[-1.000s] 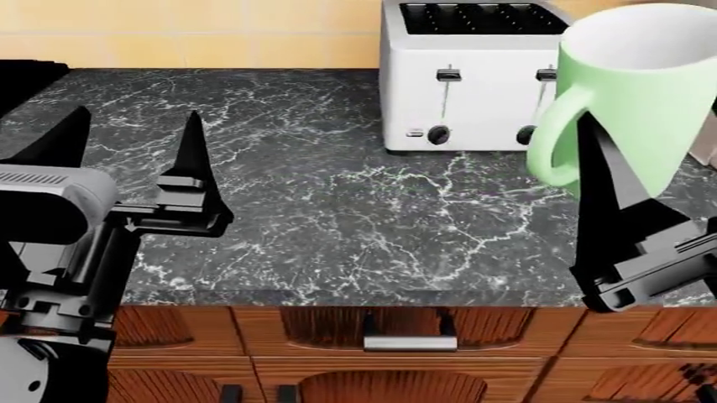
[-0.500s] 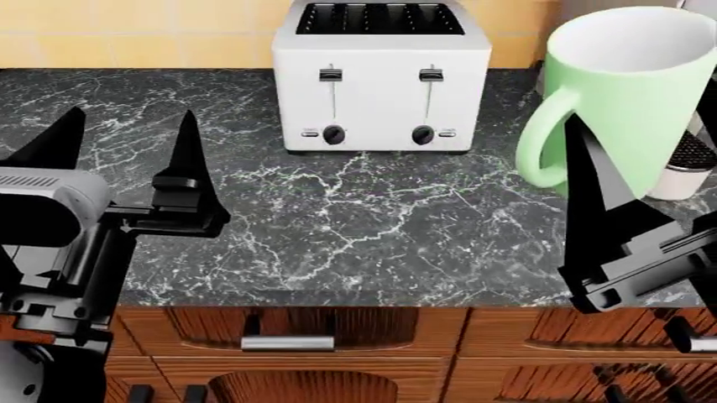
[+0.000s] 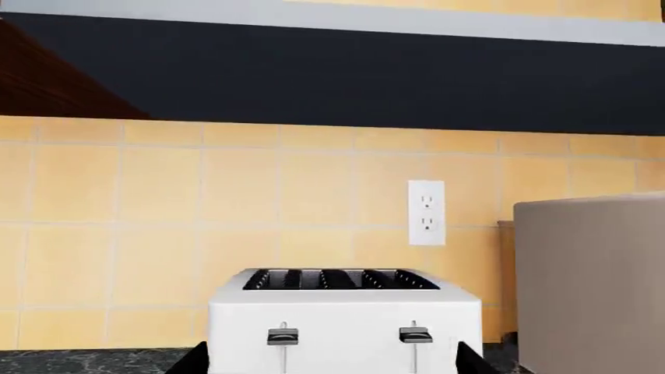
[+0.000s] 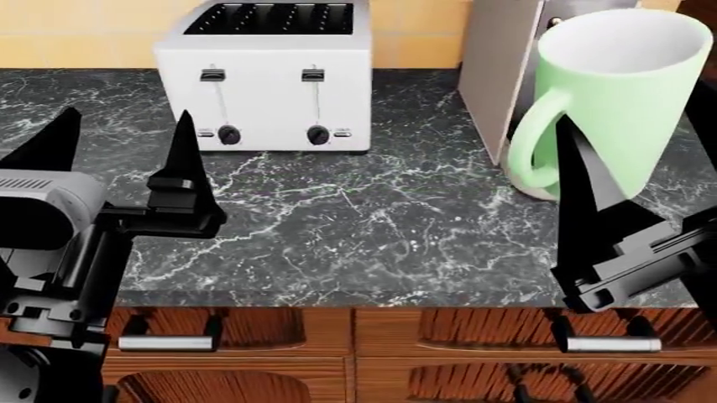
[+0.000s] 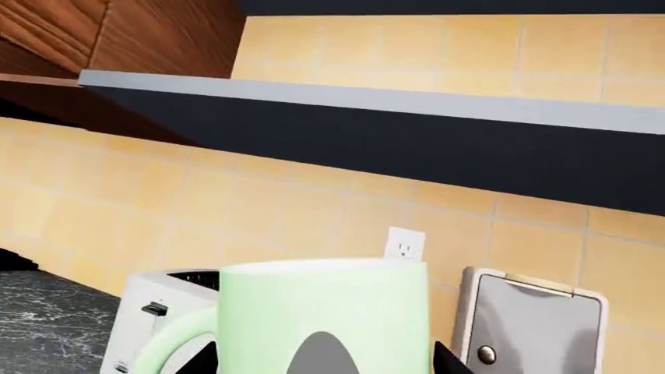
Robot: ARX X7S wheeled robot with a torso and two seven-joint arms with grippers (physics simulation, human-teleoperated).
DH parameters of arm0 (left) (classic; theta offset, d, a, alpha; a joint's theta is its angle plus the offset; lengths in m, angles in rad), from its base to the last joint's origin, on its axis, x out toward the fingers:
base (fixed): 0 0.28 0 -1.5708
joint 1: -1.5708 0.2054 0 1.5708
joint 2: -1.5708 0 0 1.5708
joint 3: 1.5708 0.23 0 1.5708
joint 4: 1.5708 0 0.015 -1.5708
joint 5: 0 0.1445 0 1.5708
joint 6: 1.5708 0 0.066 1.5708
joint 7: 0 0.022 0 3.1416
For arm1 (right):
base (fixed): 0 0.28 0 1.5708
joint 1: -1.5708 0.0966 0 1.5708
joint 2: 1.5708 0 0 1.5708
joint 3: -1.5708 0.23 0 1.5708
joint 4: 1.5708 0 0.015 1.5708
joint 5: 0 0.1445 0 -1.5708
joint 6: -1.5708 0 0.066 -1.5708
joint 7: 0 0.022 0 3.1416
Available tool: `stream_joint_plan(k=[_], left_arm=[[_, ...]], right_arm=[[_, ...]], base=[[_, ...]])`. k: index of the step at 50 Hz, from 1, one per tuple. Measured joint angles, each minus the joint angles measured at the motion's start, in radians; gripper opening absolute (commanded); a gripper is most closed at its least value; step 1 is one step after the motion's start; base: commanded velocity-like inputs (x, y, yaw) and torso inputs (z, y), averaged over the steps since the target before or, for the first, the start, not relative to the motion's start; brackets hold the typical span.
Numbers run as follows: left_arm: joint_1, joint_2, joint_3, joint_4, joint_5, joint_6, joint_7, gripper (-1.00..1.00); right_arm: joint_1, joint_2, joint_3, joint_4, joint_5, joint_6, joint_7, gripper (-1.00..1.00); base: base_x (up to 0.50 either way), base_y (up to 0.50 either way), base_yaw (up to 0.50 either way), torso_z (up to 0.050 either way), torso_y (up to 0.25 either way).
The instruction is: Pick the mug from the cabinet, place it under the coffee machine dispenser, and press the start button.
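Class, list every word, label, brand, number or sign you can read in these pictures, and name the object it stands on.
None can be read.
Toaster: small marks beside its two knobs, too small to read.
Mug: plain, no print.
Coffee machine: no label visible.
Wall outlet: blank.

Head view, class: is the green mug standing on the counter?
No: the mug is held up off the marble counter in the right gripper, its handle toward the toaster.
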Motion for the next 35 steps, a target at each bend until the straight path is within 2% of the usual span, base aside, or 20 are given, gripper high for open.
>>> stream_joint_plan(k=[19,35], left_arm=[[0.015,-0.007,-0.003,0.0,0.0,0.014,-0.004,1.0],[0.021,-0.011,-0.001,-0.002,-0.002,0.023,-0.007,1.0]], right_arm=[[-0.004,-0.019,-0.06,0.009,-0.049,-0.021,-0.011,-1.0],[-0.019,-0.006,-0.071,0.007,-0.041,-0.025,0.0,-1.0]], base=[[0.0,-0.49,0.0,0.0,0.0],[0.0,-0.02,0.0,0.0,0.001]])
